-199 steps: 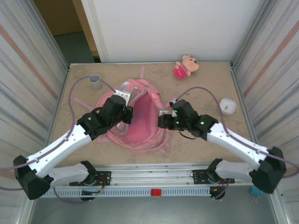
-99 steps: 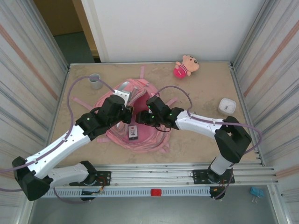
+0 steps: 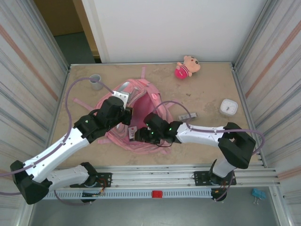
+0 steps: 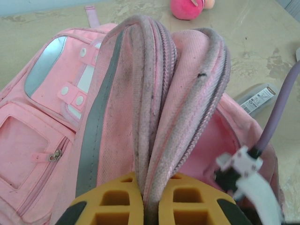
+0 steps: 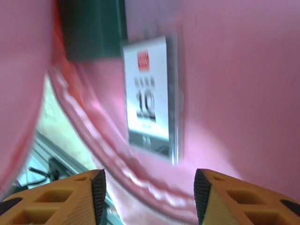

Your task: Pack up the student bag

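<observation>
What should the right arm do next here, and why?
Probably close the right gripper on the packet in the student bag. Its jaws stand open, and the labelled packet lies loose on the pink lining ahead of them. The left gripper pinches the bag's rim, holding the mouth up. A second packet waits on the table.

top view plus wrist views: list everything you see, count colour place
large soft pink fabric backpack: 1, pink, centre, main pocket open
flat white-labelled pack: 1, white, red mark, inside backpack
flat clear packet: 1, clear, right of backpack
small plush doll: 1, pink and tan, far edge
small grey cup: 1, grey, far left
small white square box: 1, white, right side
beige tabletop: 1, beige, under everything
left end effector: 1, yellow-tipped, shut on backpack rim
right end effector: 1, yellow-tipped, open, facing the pack
</observation>
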`<state>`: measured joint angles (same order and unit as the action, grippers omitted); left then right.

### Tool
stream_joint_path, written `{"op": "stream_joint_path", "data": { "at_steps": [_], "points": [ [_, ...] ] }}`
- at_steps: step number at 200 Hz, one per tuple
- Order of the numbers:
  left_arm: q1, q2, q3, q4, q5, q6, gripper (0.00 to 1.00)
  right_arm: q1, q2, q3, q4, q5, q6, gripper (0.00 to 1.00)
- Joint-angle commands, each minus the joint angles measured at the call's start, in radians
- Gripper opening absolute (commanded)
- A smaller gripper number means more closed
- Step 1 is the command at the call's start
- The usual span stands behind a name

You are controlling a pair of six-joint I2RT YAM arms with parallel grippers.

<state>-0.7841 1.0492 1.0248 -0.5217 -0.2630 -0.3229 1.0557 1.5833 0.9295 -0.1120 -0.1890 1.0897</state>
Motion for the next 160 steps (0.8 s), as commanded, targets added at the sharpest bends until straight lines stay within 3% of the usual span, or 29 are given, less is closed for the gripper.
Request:
{"op": "stream_joint_path", "data": {
  "at_steps": [1,52,104,160],
  "points": [
    [0.009,-0.054,0.012,0.121,-0.049,-0.019,0.0,0.029,0.061,0.026,0.017,-0.015,0.062,0.5],
    [0.01,-0.058,0.013,0.123,-0.045,-0.019,0.0,0.021,0.186,0.098,0.052,0.007,0.062,0.38],
    [0.01,-0.048,0.014,0.129,-0.029,-0.021,0.0,-0.041,0.26,0.136,0.2,0.076,0.097,0.28],
    [0.011,-0.044,0.009,0.126,-0.03,-0.018,0.0,-0.12,0.331,0.214,0.318,0.11,0.047,0.26]
  ]
}}
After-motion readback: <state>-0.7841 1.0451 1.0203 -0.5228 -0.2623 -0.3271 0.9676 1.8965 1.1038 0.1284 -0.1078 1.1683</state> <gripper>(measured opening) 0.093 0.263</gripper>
